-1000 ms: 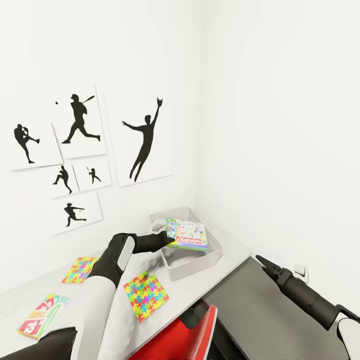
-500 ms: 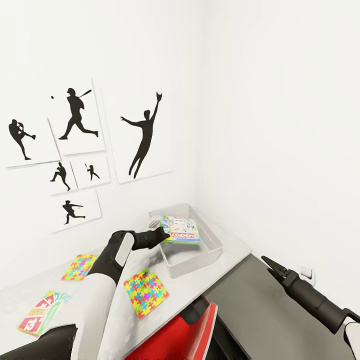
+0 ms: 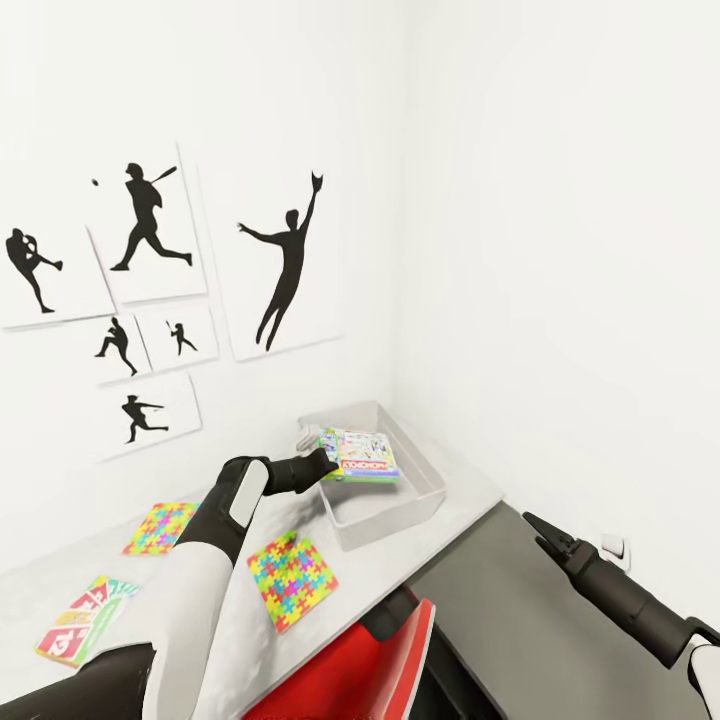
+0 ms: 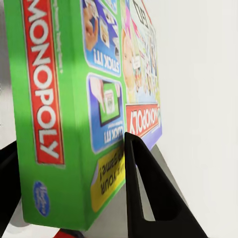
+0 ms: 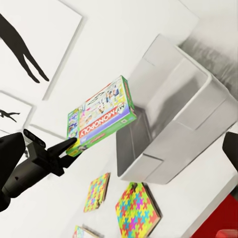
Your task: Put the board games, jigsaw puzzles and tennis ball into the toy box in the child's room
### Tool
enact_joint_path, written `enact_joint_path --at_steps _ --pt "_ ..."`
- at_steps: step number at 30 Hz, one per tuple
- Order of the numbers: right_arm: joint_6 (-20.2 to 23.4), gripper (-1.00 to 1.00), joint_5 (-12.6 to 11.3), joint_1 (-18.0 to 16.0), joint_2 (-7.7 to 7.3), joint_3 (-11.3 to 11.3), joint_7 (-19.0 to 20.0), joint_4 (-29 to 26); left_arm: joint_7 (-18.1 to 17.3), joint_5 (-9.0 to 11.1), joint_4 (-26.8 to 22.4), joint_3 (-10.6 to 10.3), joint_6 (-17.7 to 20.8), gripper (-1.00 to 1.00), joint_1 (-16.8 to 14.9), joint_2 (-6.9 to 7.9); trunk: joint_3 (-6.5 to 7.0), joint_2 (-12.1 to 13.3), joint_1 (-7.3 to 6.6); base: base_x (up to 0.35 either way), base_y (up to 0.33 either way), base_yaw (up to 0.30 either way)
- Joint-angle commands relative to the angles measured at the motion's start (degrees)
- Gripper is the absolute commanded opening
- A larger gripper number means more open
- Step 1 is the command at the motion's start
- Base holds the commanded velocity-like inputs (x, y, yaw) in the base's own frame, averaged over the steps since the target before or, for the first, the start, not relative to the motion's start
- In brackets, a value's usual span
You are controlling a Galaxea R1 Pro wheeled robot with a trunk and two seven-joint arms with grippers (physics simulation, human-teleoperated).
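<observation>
My left gripper [image 3: 322,463] is shut on a Monopoly board game [image 3: 361,455], holding it nearly flat just above the light-grey toy box [image 3: 388,527] in the table's far corner. In the left wrist view the game [image 4: 64,99] sits clamped between the fingers [image 4: 144,193]. Another board game [image 3: 84,619] lies at the table's left end. Two jigsaw puzzles [image 3: 160,528] [image 3: 292,582] lie flat on the table [image 3: 450,520]. The right wrist view takes in the held game [image 5: 101,115] and the toy box [image 5: 173,114]. My right gripper [image 3: 535,524] hangs open off to the right. The tennis ball and the bed are out of view.
A dark-grey cabinet [image 3: 500,620] stands lower, right of the table, under my right arm. A red chair [image 3: 350,670] is tucked at the table's front edge. Walls close the corner behind the toy box, with baseball silhouette posters [image 3: 150,225] on the left wall.
The head camera has shifted slightly. My left gripper has carried the board game a little further back over the toy box and levelled it. The right arm has drifted slightly rightward.
</observation>
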Motion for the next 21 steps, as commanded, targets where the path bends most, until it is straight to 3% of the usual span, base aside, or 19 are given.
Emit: enact_joint_path --at_steps 1,11,17,21 --pt "0.4 1.00 0.0 -0.1 0.00 -0.1 0.2 0.0 -0.2 -0.1 0.0 0.4 0.4 -1.00 -0.1 -0.08 -0.23 -0.1 0.04 0.000 0.000 0.000" --pt "0.3 1.00 0.0 0.0 0.00 -0.1 2.5 0.0 -0.7 0.0 -0.1 0.2 0.7 -1.00 -1.0 -0.08 -1.17 -0.1 0.04 0.000 0.000 0.000" --pt "0.3 1.00 0.0 0.0 0.00 -1.2 3.3 0.0 -1.0 0.1 -0.1 -2.9 0.8 -1.00 -1.5 -0.08 -1.73 -0.1 0.04 0.000 0.000 0.000" --pt "0.3 1.00 0.0 0.1 0.00 -1.8 3.5 0.0 -1.0 1.7 -0.1 -4.2 0.8 -1.00 -1.6 -0.08 -2.10 -0.1 0.04 0.000 0.000 0.000"
